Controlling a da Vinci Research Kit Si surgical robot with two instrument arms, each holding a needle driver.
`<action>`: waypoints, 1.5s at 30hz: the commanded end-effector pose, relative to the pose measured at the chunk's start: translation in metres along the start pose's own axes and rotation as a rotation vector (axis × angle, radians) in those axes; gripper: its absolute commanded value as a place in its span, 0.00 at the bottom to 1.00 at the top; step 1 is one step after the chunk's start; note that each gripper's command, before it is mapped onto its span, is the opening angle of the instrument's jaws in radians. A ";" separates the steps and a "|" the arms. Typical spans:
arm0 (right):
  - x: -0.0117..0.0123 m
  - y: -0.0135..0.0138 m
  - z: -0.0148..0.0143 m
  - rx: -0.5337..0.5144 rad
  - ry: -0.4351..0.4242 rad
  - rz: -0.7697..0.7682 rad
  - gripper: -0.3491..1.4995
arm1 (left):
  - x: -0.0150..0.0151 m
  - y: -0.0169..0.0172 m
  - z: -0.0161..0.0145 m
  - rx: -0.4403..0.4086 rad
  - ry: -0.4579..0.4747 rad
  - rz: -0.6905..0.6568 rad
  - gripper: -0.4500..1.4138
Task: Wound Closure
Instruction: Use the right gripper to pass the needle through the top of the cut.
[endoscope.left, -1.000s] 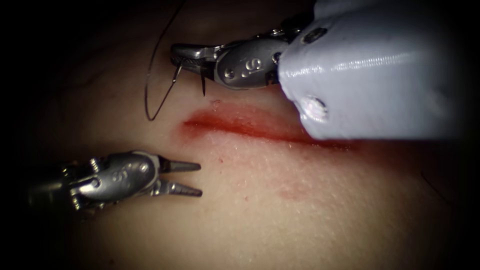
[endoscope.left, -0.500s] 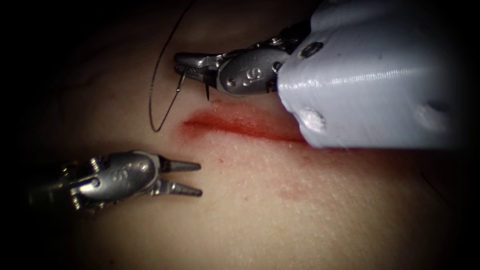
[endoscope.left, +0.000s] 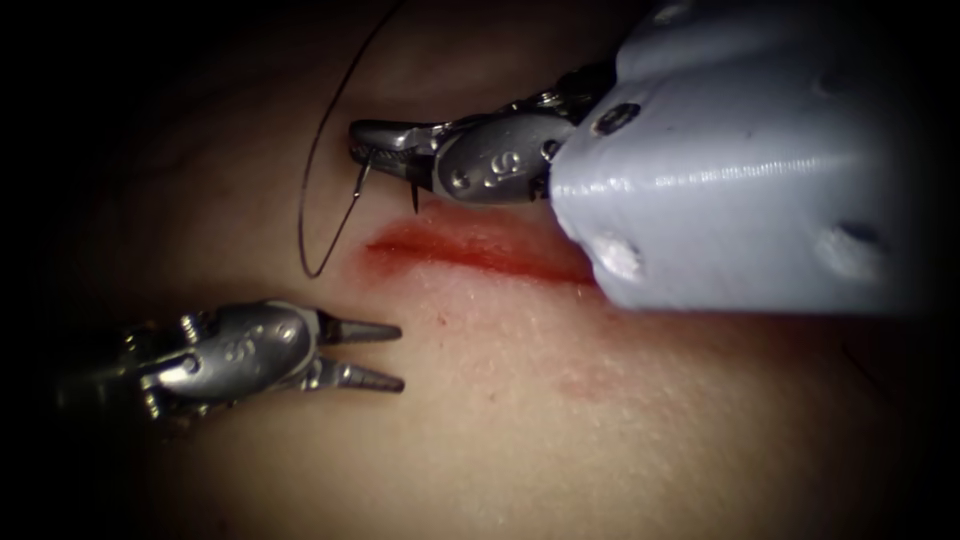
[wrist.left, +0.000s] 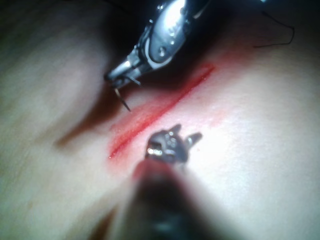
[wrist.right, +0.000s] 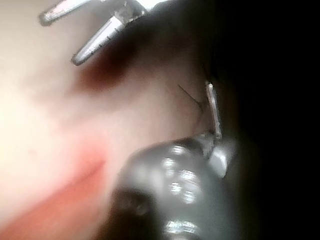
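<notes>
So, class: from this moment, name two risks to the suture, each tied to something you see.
1. The right hand grips the curved steel needle mid-curve, with its tip just above the pale pork tissue beside the red cut; it might prick at a poor spot.
2. The thin dark thread loops loosely left of the cut; it could snag. The left hand is open, holding nothing.

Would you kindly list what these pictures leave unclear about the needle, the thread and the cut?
- Needle: its middle sits inside the right pincer, so the grip point along the curve is hidden in the endoscope view.
- Thread: its far end runs off the endoscope view's upper edge.
- Cut: its right end is covered by the right arm's housing.
- Left pincer: open, holding nothing.
</notes>
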 end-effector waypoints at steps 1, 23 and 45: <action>-0.0003 -0.0006 0.0007 0.001 0.000 -0.002 0.00 | -0.0002 -0.0002 0.0008 -0.002 0.001 -0.001 0.29; -0.0016 -0.0010 0.0007 -0.006 -0.023 -0.011 0.00 | 0.0033 -0.0033 0.0006 0.206 0.172 -0.031 0.25; -0.0011 -0.0002 0.0004 -0.020 -0.020 -0.004 0.00 | -0.0025 -0.0064 0.0036 0.303 0.122 -0.036 0.21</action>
